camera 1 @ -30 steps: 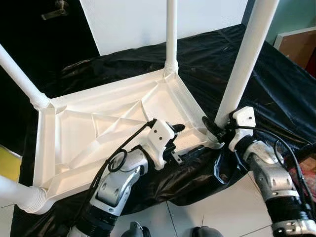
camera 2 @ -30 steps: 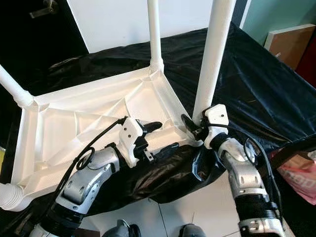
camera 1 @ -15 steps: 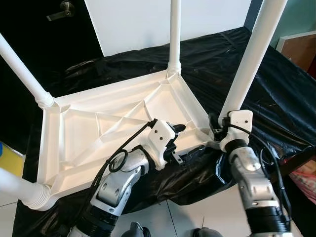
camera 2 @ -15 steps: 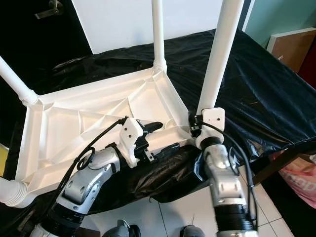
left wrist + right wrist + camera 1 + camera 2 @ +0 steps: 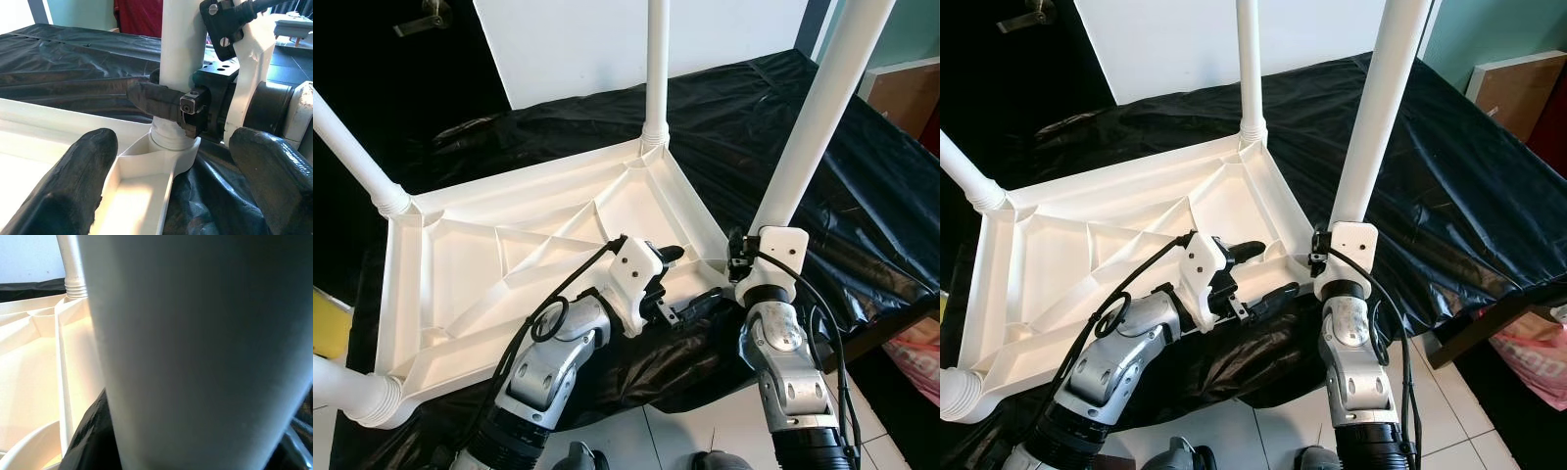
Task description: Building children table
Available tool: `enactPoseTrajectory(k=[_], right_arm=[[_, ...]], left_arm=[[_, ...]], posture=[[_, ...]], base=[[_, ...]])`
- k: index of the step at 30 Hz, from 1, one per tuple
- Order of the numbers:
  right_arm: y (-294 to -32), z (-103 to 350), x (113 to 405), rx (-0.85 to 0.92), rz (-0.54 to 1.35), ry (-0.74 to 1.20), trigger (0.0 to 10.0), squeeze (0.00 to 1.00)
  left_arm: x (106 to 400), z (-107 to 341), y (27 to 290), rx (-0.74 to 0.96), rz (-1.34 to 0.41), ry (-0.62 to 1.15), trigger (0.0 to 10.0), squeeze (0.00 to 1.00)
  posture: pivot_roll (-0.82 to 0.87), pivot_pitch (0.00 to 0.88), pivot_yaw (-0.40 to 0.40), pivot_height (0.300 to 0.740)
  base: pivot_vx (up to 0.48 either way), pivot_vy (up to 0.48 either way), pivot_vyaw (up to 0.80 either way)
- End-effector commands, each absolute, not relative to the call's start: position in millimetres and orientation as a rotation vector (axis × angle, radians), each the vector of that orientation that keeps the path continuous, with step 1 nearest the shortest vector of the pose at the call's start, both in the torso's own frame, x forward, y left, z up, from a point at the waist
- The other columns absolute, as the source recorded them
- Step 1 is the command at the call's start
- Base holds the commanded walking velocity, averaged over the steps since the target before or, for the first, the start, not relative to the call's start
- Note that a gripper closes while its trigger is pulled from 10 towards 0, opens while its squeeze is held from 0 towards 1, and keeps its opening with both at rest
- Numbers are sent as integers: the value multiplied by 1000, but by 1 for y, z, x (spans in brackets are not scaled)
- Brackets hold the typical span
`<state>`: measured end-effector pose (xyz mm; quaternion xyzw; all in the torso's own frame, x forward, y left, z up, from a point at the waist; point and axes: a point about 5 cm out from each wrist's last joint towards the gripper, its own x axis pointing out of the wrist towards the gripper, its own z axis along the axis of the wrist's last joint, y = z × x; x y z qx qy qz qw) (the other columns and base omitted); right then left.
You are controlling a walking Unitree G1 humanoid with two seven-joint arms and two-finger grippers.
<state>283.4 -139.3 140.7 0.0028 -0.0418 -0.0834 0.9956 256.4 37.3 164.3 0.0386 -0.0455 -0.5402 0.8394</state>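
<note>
Legs run out of sight overhead, so their far ends cannot be seen. The white table top [image 5: 538, 245] lies upside down on a black sheet [image 5: 862, 176], its near rim hanging by the sheet's front edge above tiled floor [image 5: 1449, 411]. At the table's near right corner, the right gripper [image 5: 166, 105] is clamped around the base of the near right leg [image 5: 813, 127], just above its socket. The left gripper [image 5: 690, 284] sits just left of that corner with its fingers [image 5: 73, 181] spread wide, straddling the rim. Beyond the far rim stands a white wall [image 5: 578, 39].
</note>
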Motion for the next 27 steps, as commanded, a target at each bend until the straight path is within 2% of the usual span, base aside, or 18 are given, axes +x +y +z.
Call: enactPoseTrajectory(k=[1, 10, 11, 21, 22, 27], right_arm=[[-136, 111, 277, 37, -173, 72, 10000, 0], [-146, 120, 282, -9, -197, 17, 10000, 0], [-147, 122, 283, 1, -175, 1, 10000, 1000], [-151, 129, 284, 17, -46, -55, 10000, 1000], [-153, 129, 282, 27, -2, -59, 10000, 0], [-157, 130, 279, 25, 101, -82, 10000, 0]], left_arm=[[257, 164, 38, 88, -1121, -93, 10000, 0], [258, 164, 39, 96, -1122, -98, 10000, 0], [258, 164, 39, 97, -1123, -98, 10000, 0], [258, 164, 38, 100, -1127, -100, 10000, 0], [258, 164, 38, 101, -1129, -101, 10000, 0], [258, 164, 37, 101, -1130, -102, 10000, 0]], posture=[[-108, 90, 59, 740], [-110, 77, 63, 740], [-113, 74, 65, 740], [-117, 66, 65, 740], [-118, 63, 63, 740], [-121, 62, 62, 740]], base=[[0, 0, 0], [0, 0, 0], [0, 0, 0], [0, 0, 0], [0, 0, 0], [0, 0, 0]])
